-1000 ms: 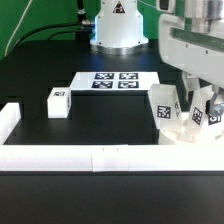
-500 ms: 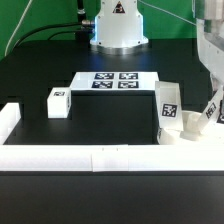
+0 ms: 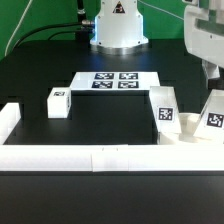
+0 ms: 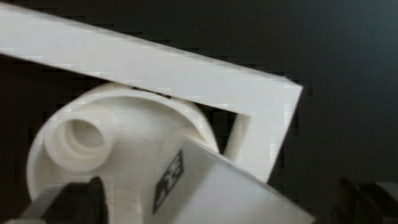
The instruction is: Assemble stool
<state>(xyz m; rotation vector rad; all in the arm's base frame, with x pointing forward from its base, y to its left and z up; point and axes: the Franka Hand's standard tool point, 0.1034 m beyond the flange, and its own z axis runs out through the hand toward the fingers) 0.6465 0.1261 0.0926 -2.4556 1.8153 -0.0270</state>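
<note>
The round white seat (image 3: 190, 131) lies at the exterior view's right, against the front rail. Two tagged leg blocks stand in it: one on its left side (image 3: 165, 108), one on its right side (image 3: 213, 114), leaning slightly. A third leg block (image 3: 57, 102) lies loose at the exterior view's left. My gripper (image 3: 207, 62) hangs above the right leg, partly cut off by the picture edge. In the wrist view the gripper (image 4: 222, 205) is open, its dark fingertips (image 4: 79, 200) wide apart on either side of a tagged leg (image 4: 240, 185) without touching it. The seat (image 4: 107, 130) with a hole shows below.
The marker board (image 3: 115, 82) lies at the back middle, before the robot base (image 3: 118, 25). Long white rails run along the front (image 3: 100, 156) and end at the left (image 3: 8, 120). A rail corner (image 4: 196, 70) lies right beside the seat.
My gripper has lifted up and to the exterior view's right, off the right leg. That leg stays standing in the seat. The seat and its left leg have turned slightly.
</note>
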